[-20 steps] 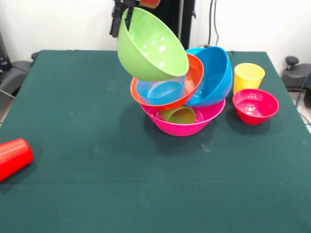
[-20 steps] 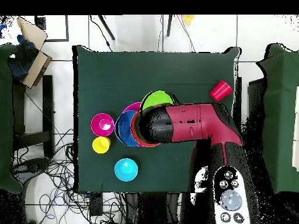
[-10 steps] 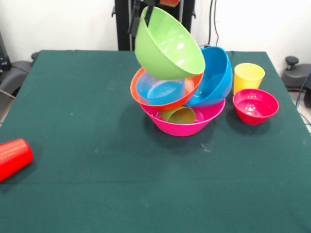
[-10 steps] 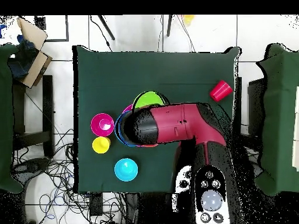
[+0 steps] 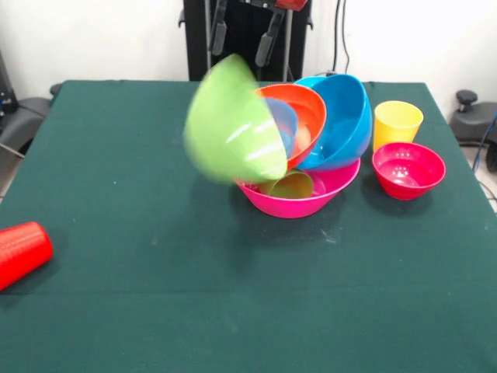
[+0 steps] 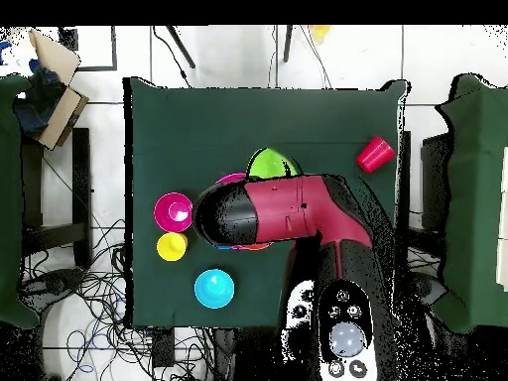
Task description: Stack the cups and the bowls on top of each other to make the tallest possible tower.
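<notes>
The gripper (image 5: 242, 37) hangs empty, fingers apart, above the tower (image 5: 299, 167). The lime bowl (image 5: 231, 124), blurred, tips off the pile's side. The stacking step looks failed; next, regrasp it and seat it level

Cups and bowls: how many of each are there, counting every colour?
Bowls: 7 (pink, big blue, orange, lime green, small see-through blue, magenta, cyan)
Cups: 3 (red, yellow, green)
Total: 10
</notes>
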### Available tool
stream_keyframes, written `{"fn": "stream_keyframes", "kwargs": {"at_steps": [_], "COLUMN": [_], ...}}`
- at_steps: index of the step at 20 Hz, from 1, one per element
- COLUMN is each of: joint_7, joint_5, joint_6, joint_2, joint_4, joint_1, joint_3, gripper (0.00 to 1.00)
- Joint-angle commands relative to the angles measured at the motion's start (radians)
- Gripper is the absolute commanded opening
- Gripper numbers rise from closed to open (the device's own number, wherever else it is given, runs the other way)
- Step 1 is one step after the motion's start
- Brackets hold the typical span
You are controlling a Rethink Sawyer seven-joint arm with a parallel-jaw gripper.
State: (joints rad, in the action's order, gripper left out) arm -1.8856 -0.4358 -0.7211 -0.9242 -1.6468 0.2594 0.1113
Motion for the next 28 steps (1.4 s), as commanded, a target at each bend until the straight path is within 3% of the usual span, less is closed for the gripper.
{"fn": "stream_keyframes", "kwargs": {"at_steps": [1,14,20,25,28], "joint_7": [-0.126,-0.082,-0.080,-0.013,-0.025], "joint_5": [0.017,0.033,0.023,0.077,0.076], "joint_6": [0.039,0.037,0.115,0.243,0.246], "joint_2": [0.050,0.053,0.073,0.027,0.018], "joint_4": [-0.019,-0.009,-0.033,-0.094,-0.091], "joint_1": [-0.011,0.007,0.021,0.124,0.122], "joint_3": [0.005,0.001,0.003,0.086,0.075], "gripper": [1.00,1.00,1.00,1.00,1.00]}}
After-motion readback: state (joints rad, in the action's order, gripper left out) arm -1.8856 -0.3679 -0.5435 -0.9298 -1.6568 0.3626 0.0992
